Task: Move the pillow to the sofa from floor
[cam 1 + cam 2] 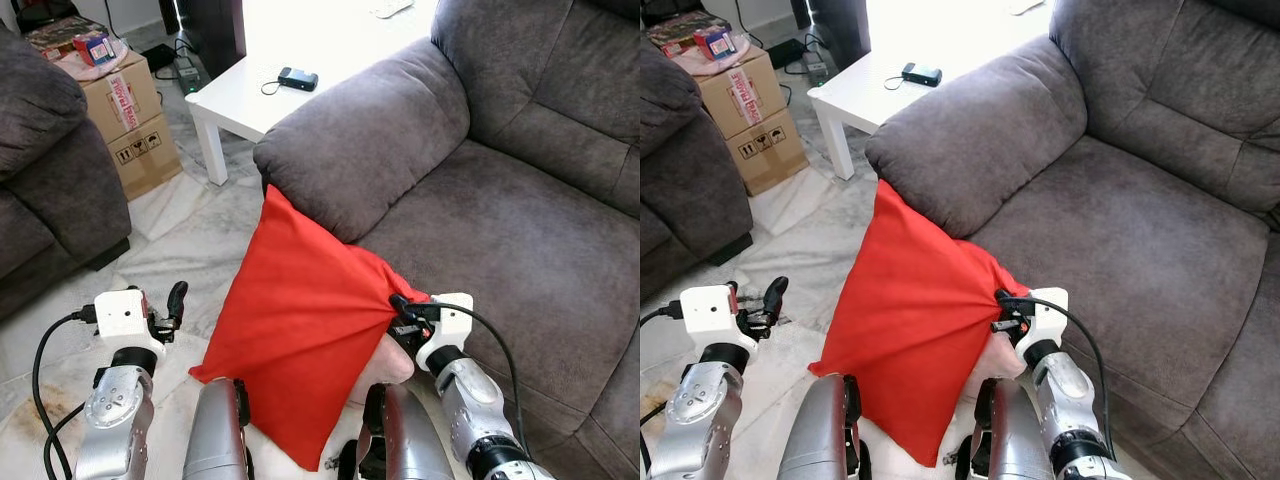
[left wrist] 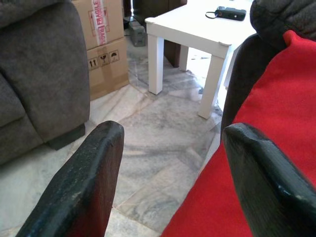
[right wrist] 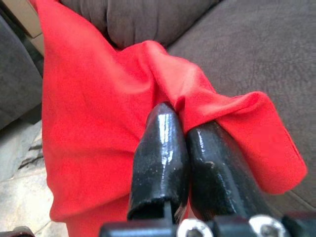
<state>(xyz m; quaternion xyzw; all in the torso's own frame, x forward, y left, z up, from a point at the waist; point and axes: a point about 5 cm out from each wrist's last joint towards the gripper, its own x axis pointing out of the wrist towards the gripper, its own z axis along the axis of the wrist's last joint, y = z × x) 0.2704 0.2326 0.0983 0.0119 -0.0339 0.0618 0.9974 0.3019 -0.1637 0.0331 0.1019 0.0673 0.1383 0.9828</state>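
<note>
Marble floor [image 1: 200,220] below; my right gripper [image 3: 182,129] pinches only the pillow [image 1: 295,335] corner, which I fear may slip; left gripper [image 2: 170,163] spread.

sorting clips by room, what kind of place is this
Most likely a home living room. A grey sofa fills the right side, a second grey seat stands on the left, and a white side table sits between them on a marble tile floor. Cardboard boxes hint at recent moving or storage.
</note>
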